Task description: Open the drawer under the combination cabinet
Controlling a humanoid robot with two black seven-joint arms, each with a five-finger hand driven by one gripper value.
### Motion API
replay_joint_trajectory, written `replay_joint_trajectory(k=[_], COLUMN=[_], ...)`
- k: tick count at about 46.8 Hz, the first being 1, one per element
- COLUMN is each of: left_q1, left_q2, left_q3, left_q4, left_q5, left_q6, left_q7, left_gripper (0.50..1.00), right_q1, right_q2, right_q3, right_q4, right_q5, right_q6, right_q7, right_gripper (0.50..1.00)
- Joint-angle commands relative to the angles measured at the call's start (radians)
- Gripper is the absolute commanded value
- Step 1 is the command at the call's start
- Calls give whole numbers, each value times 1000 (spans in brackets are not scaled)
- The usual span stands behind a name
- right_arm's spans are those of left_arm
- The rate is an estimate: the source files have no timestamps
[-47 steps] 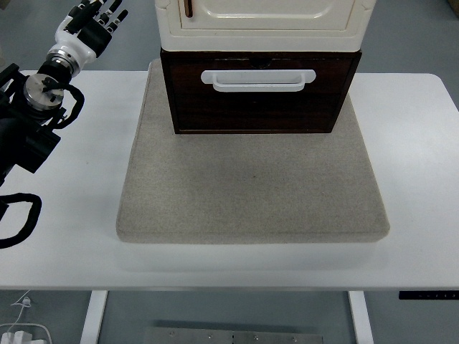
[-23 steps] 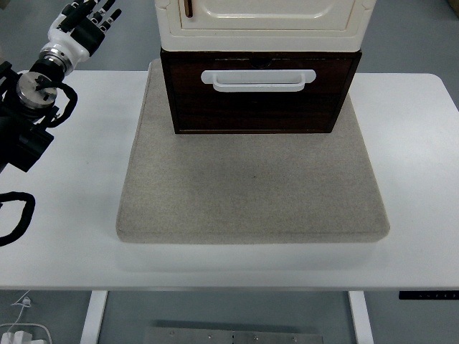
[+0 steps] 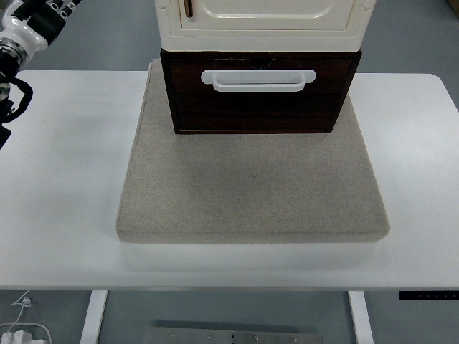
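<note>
Drawer (image 3: 259,100): dark wood, sitting shut under the cream cabinet (image 3: 262,21), at the far middle of the desk (image 3: 64,179). Its front is facing the near edge, flush with its frame.

Handle (image 3: 258,80): a white bar lying level across the upper part of the drawer front, with nothing touching it.

Mat (image 3: 251,186): grey felt, lying under the cabinet and spreading toward the near edge, giving the drawer room to slide out.

Step in hand, as I judge it: moving the left hand away from the drawer. Opening the drawer well is likely meaning hooking fingers behind the bar near its middle and pulling straight toward the near edge, so the cabinet is not tipping or dragging.

Left hand (image 3: 32,18): showing partly at the top left corner, well apart from the drawer, holding nothing visible; finger spread cannot be told.
</note>
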Motion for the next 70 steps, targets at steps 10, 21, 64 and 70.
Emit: replay_joint_trajectory(k=[10, 21, 64, 70], left_q1=[21, 55, 257, 302], left_q2=[131, 287, 531, 551], left_q3=[45, 50, 101, 101], left_q4=[-49, -180, -505, -632], left_q5=[-3, 0, 538, 606], left_q6=[-99, -163, -165, -165], left_q7=[-1, -1, -19, -19], left_gripper=[1000, 1000, 1000, 1000], right_q1=[0, 0, 0, 0], right_q2=[0, 0, 0, 0], right_q3=[0, 0, 0, 0], right_q4=[0, 0, 0, 0], right_q5=[0, 0, 0, 0], right_q6=[0, 0, 0, 0], right_q7=[0, 0, 0, 0], right_gripper=[928, 928, 928, 928])
